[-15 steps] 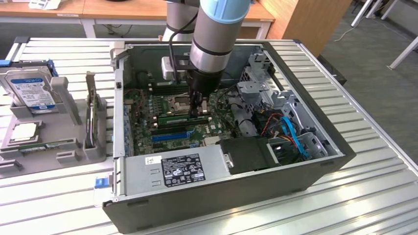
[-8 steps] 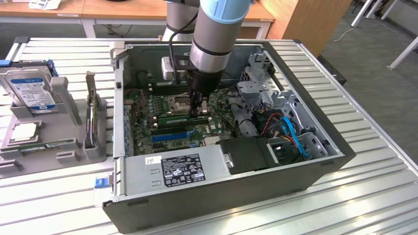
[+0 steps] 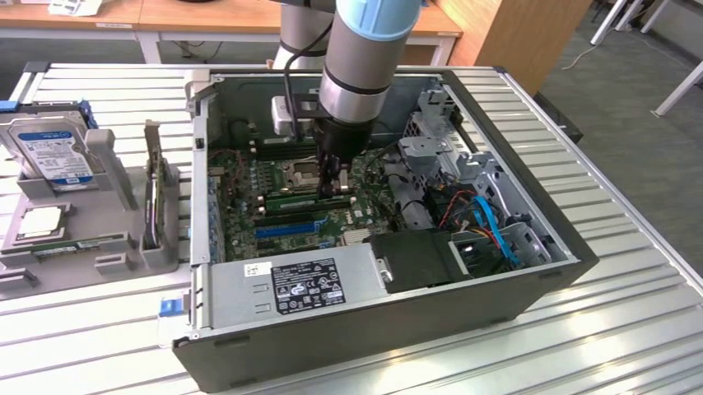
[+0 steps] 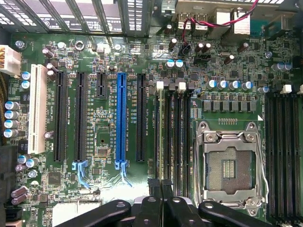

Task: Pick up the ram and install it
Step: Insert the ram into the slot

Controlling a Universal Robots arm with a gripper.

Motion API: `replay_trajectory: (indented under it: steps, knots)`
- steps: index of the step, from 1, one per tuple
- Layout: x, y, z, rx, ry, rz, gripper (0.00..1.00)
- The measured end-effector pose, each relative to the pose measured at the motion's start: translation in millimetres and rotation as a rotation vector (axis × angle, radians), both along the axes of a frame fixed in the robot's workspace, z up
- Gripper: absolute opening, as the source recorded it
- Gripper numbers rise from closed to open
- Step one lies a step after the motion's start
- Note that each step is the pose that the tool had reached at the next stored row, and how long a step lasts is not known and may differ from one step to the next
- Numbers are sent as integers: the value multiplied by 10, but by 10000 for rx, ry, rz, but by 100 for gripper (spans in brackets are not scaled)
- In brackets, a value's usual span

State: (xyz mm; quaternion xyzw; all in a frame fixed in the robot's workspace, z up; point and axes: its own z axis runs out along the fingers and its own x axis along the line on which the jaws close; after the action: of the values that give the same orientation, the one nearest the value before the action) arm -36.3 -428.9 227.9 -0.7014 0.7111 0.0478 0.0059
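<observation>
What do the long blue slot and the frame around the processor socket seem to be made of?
Blue slot: probably moulded plastic, since it is evenly coloured and matt, with a lighter blue clip at one end. Socket frame: seems to be bare metal, silvery and shiny, with bright reflections along its edges.

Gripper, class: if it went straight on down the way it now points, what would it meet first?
Most likely the ram, standing on edge in the board beside the CPU socket. The gripper is shut and sits right over the ram's end. Whether they already touch is unclear, since depth is hard to judge.
</observation>
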Motion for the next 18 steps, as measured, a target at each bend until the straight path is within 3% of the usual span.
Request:
replay_trajectory:
  steps: [18]
  knots:
    - [0, 0, 114, 3, -1, 0, 12]
